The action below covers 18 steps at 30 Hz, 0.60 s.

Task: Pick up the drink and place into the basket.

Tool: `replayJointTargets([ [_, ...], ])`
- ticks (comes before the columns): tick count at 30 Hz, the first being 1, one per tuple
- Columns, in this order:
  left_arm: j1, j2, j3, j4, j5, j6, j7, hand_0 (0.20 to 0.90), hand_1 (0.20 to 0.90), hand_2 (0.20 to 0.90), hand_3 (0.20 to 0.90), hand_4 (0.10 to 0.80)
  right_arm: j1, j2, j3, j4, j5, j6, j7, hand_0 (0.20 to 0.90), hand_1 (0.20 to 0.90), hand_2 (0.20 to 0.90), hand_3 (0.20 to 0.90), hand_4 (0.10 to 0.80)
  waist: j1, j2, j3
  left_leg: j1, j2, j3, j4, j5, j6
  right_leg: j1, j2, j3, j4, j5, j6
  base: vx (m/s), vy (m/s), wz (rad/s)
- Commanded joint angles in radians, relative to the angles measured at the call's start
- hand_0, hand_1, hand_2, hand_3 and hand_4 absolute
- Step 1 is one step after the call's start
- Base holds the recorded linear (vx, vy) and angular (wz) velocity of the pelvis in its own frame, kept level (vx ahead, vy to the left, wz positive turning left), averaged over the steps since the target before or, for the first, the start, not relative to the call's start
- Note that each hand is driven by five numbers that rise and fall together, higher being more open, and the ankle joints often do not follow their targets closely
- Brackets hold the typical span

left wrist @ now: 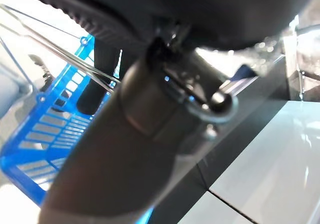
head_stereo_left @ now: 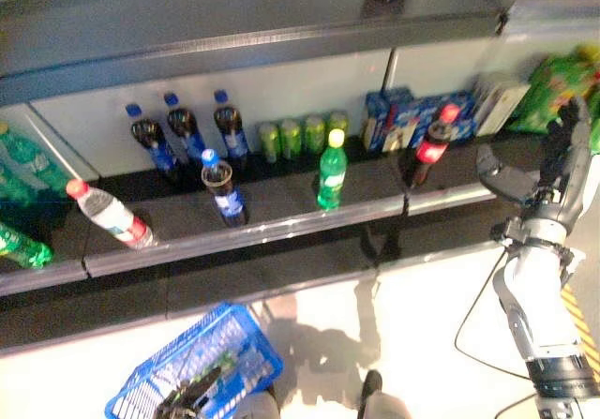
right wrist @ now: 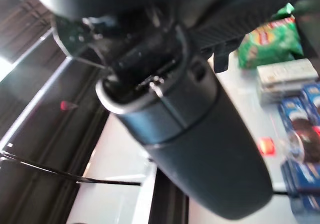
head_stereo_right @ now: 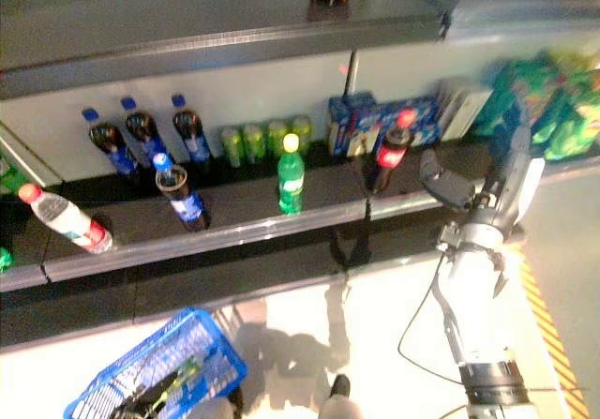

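Drink: red-capped cola bottle upright on the shelf, right of centre.
Right hand: we see fingers spread — holding nothing.
Left hand: lower left, at the blue basket — its fingers are closed.

Red-capped dark drink bottle upright on shelf, blue wire basket on floor below

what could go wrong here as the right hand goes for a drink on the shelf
The right hand is raised open beside the red-capped cola bottle; a sideways approach could topple it into the blue biscuit boxes behind. The clear red-capped bottle already sits near the shelf's front lip. The blue basket sits low and far left, so the carry across is long.
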Motion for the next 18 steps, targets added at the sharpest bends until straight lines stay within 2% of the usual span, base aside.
replayJointTargets([
  [1, -0.006, 0.036, -0.053, -0.075, -0.068, -0.046, -0.017, 0.300, 0.300, 0.300, 0.200, 0.100, -0.162, -0.037, -0.003, -0.024, -0.007, -0.102, -0.057, 0.900, 0.900, 0.900, 0.900, 0.800, 0.034, -0.027, 0.020, 0.026, 0.054, -0.036, 0.120, -0.096, -0.009, -0.093, -0.080, 0.038, 0.108, -0.003, 0.058, -0.114, -0.009, 0.16],
  [7, -0.050, 0.046, -0.114, -0.143, -0.106, -0.060, 0.012, 0.300, 0.300, 0.300, 0.200, 0.100, -0.283, -0.017, 0.029, 0.006, 0.041, -0.102, -0.166, 0.900, 0.900, 0.900, 0.900, 0.800, 0.044, -0.004, 0.115, -0.080, 0.042, -0.063, 0.173, -0.085, 0.002, -0.188, -0.097, 0.060, 0.171, -0.006, 0.059, -0.122, -0.020, 0.09],
  [14, -0.049, 0.032, -0.133, -0.146, -0.139, -0.075, -0.013, 0.300, 0.300, 0.300, 0.200, 0.100, -0.401, -0.034, 0.054, 0.038, 0.049, -0.044, -0.199, 0.900, 0.900, 0.900, 0.900, 0.800, 0.040, 0.039, 0.165, -0.116, 0.016, -0.059, 0.171, -0.066, 0.004, -0.238, -0.101, 0.086, 0.185, -0.004, 0.049, -0.040, 0.046, -0.08],
  [18, -0.053, 0.030, -0.135, -0.149, -0.139, -0.068, -0.030, 0.300, 0.300, 0.300, 0.200, 0.100, -0.452, -0.058, 0.063, 0.065, 0.070, -0.036, -0.215, 0.900, 0.900, 0.900, 0.900, 0.800, 0.040, 0.050, 0.180, -0.121, 0.011, -0.053, 0.161, -0.057, 0.004, -0.249, -0.100, 0.091, 0.185, -0.005, 0.044, -0.005, 0.002, -0.09],
])
